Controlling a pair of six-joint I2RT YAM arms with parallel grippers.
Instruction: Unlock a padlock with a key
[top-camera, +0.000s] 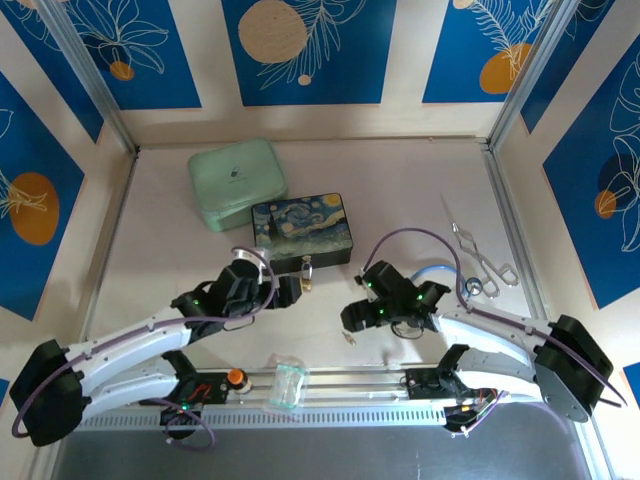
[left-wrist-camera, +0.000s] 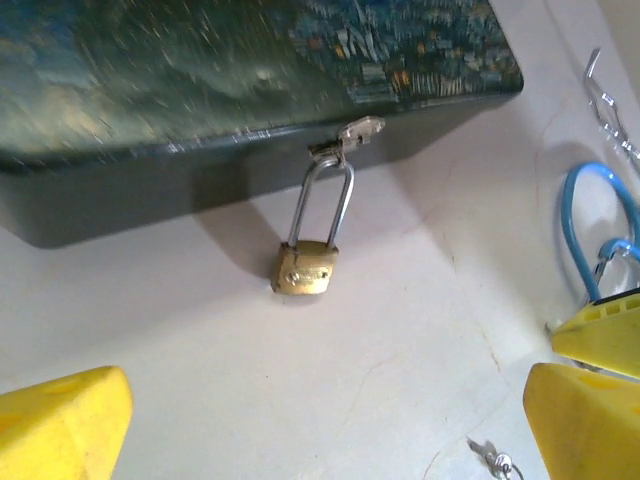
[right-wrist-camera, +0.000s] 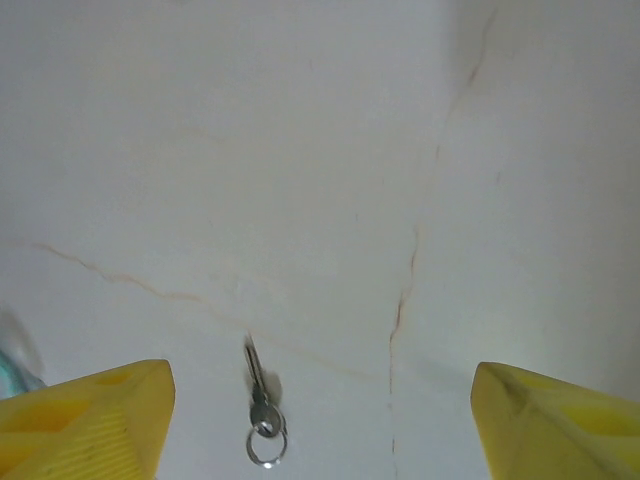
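Left hand (left-wrist-camera: 320, 425) facing padlock (left-wrist-camera: 305, 268) on box (left-wrist-camera: 200, 120)

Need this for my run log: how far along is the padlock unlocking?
Done: nothing yet; the padlock hangs shut on the clasp of the painted box. In hand: the open right gripper straddles the key lying on the table; the open left gripper faces the padlock. Remaining: grasp key, insert, turn, free shackle.

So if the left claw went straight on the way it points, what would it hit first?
Most likely the padlock, centred ahead of the open left gripper, with the painted box right behind; depth is unclear.
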